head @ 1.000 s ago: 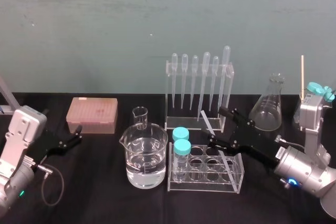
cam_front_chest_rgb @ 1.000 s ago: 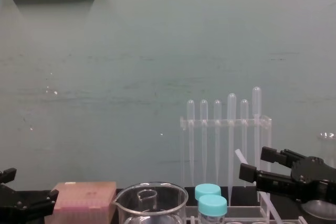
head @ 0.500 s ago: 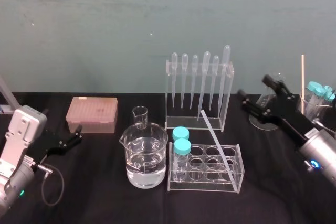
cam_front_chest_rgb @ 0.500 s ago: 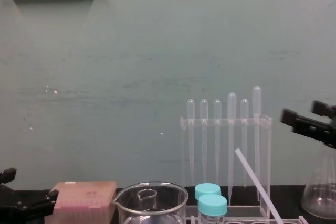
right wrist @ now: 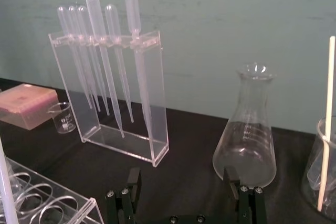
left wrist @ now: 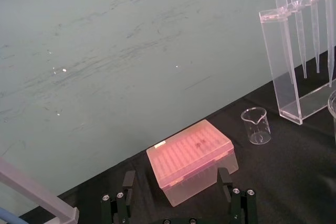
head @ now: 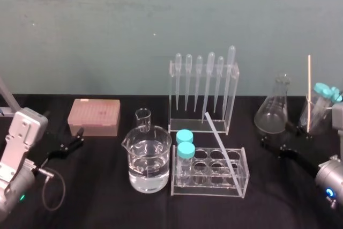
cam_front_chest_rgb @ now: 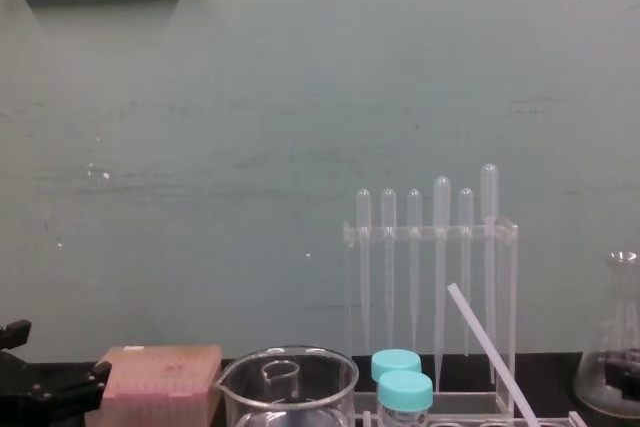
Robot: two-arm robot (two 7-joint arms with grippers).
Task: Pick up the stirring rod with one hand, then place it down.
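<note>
Two arms are sitting low at opposite edges of the black desk (head: pixel 107 197): the left gripper (head: pixel 75 139) is idling near the left edge beside the pink tip box (head: pixel 94 116), and the right gripper (right wrist: pixel 181 176) is hanging near the right edge before the conical flask (head: pixel 272 113), well apart from the stirring rod (head: pixel 220 142). Both wrist views are showing jaws spread wide and gripping nothing, which the head view is leaving hard to read. Near the desk's middle, in front of the pipette stand (head: pixel 203 87), the test-tube rack (head: pixel 206 189) is propping the stirring rod, which is leaning with its lower end down among the wells nearer the desk's right edge; that support, I judge, is keeping it from rolling. The chest view is giving its tilt side-on, the upper end rising free.
</note>
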